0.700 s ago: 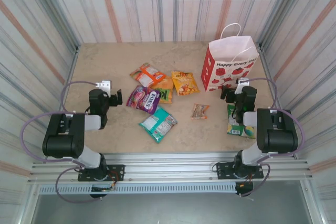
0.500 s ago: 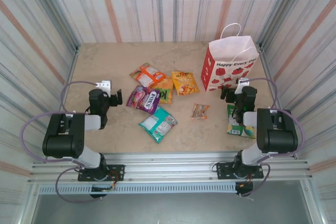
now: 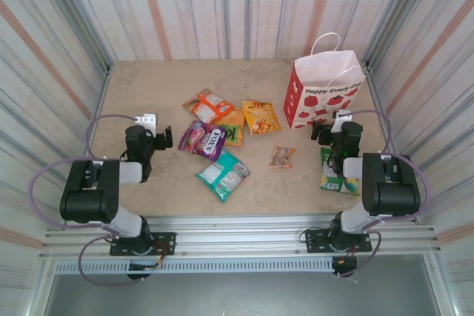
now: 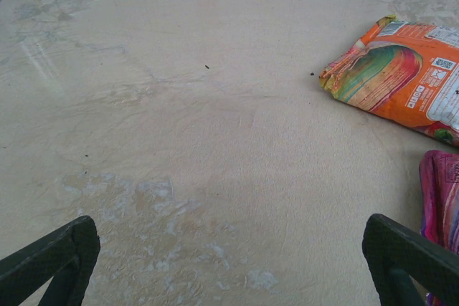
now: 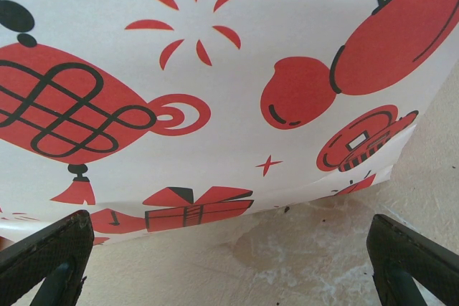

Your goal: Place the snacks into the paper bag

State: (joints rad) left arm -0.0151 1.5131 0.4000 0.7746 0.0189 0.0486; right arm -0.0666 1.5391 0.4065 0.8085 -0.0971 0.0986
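Just ahead of the wide-open right hand [image 5: 229,259], the paper bag [image 5: 215,105] (left hand [image 4: 229,263] open too, orange packet [image 4: 401,80] ahead-right).

Black left arm [image 3: 90,192], black right arm [image 3: 389,183], lilac looping cables [image 3: 95,122], dark wedge-shaped end effector fingers [image 4: 54,259].
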